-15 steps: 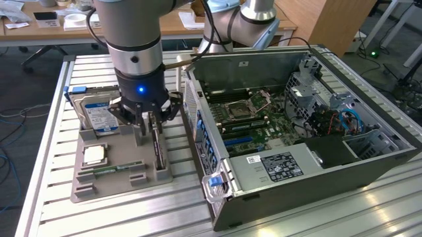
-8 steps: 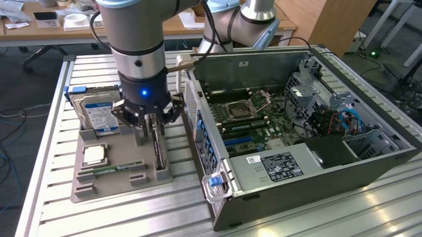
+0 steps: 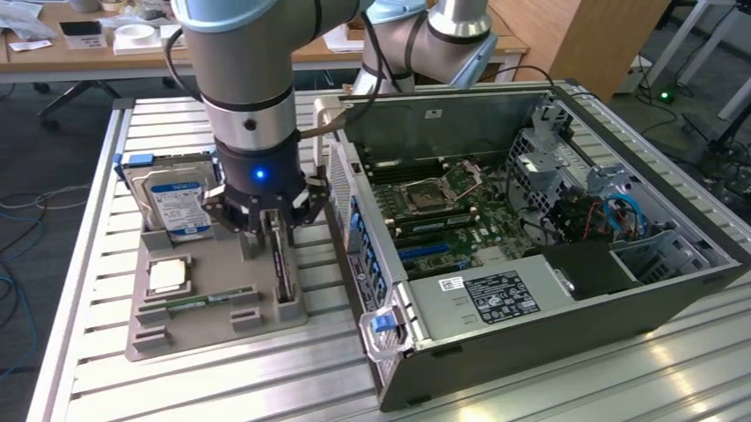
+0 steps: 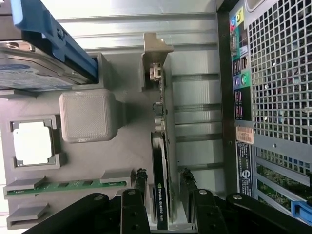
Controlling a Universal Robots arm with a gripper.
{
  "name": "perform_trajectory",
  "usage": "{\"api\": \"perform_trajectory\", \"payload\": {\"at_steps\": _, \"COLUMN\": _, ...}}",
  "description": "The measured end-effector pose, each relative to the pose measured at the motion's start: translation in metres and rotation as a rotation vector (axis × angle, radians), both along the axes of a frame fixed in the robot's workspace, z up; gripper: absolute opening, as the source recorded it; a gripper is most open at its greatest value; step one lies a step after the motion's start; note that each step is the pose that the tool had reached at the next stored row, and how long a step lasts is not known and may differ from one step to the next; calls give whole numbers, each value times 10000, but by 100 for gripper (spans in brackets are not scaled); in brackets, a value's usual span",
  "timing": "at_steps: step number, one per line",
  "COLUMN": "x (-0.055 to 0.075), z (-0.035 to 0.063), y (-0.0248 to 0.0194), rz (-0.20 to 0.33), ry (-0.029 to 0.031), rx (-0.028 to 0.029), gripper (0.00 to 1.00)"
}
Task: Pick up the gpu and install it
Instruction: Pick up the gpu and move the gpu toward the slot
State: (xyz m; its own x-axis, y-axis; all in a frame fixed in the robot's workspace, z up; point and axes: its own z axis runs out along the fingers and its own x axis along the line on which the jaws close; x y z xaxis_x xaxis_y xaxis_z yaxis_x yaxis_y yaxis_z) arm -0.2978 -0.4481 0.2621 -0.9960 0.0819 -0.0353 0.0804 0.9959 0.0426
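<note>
Gripper [image 3: 273, 230] stood open low over the grey holder tray [image 3: 158, 338] on the tabletop [image 3: 83, 308], its fingers [image 4: 141, 181] straddling the gpu [image 4: 161, 195] with a gap on each side. From the exterior view's left, the tray carried a hard drive [image 3: 176, 200] on edge, a processor chip [image 3: 168, 276], a green memory stick [image 3: 193, 303], then the gpu upright on its edge in its slot. Right of it lay the open computer case [image 3: 528, 220], just beside the tray.

White lettering along the edge of the gpu [image 4: 160, 200] reads "NVIDIA QUADRO", followed by characters too small to make out. Print on the power supply label [image 3: 500, 294] and the hard drive label [image 3: 178, 209] is illegible.
</note>
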Motion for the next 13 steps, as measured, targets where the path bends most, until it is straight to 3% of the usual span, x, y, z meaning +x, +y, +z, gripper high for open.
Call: {"api": "perform_trajectory", "payload": {"at_steps": 13, "x": 0, "z": -110, "y": 53, "rz": 0, "ry": 0, "rx": -11, "gripper": 42}}
